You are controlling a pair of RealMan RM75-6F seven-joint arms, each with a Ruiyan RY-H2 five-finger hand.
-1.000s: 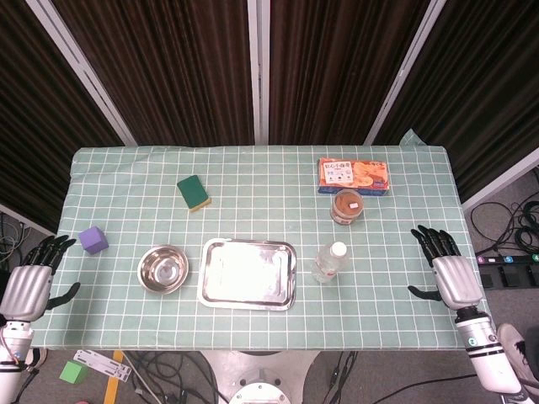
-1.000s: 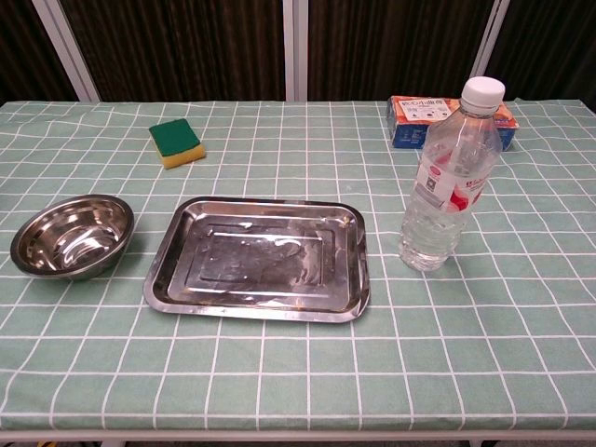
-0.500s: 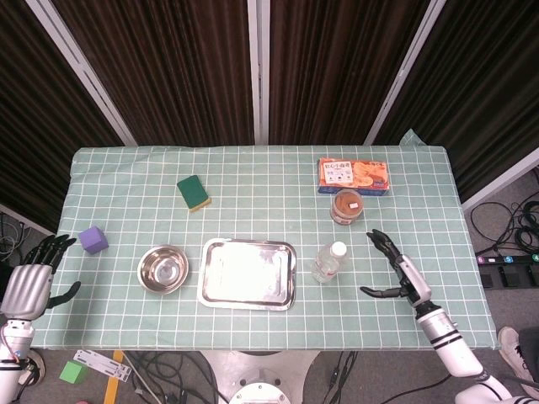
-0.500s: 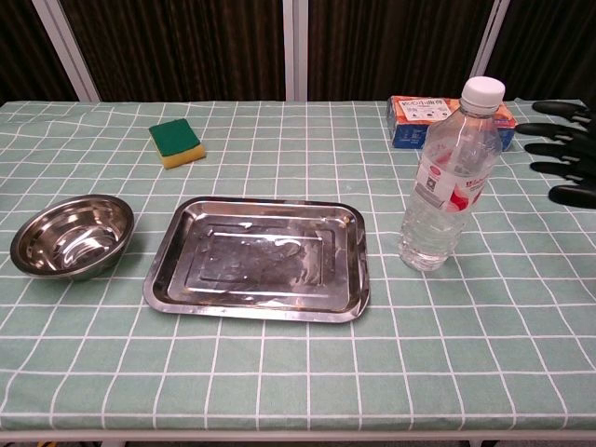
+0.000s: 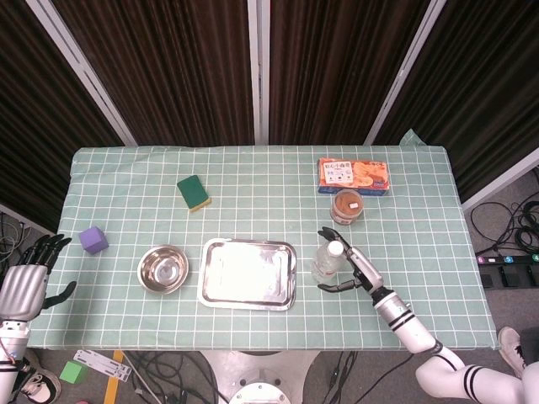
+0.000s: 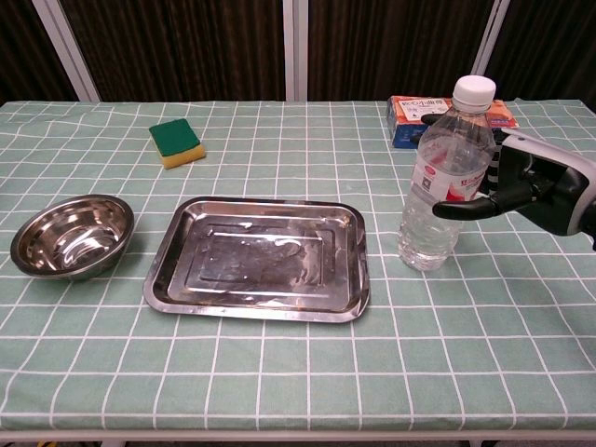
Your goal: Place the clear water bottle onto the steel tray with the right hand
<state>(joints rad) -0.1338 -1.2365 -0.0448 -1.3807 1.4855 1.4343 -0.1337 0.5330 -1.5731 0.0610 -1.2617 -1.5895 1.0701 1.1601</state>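
The clear water bottle (image 5: pixel 330 261) (image 6: pixel 445 182), white cap and red label, stands on the tablecloth just right of the steel tray (image 5: pixel 248 273) (image 6: pixel 256 256) and leans slightly toward it. My right hand (image 5: pixel 349 268) (image 6: pixel 531 182) is against the bottle's right side, thumb across the front, the other fingers reaching behind. The fingers are spread and have not closed round it. My left hand (image 5: pixel 24 284) hangs open off the table's left edge, seen only in the head view.
A steel bowl (image 5: pixel 162 268) (image 6: pixel 71 235) sits left of the tray. A green sponge (image 5: pixel 194 193), a purple cube (image 5: pixel 93 240), a brown-filled jar (image 5: pixel 346 206) and an orange snack box (image 5: pixel 354 176) lie farther back.
My right hand has swept in from the table's right edge to the bottle's side. The bottle has tipped a little to the left. The left hand has barely moved.
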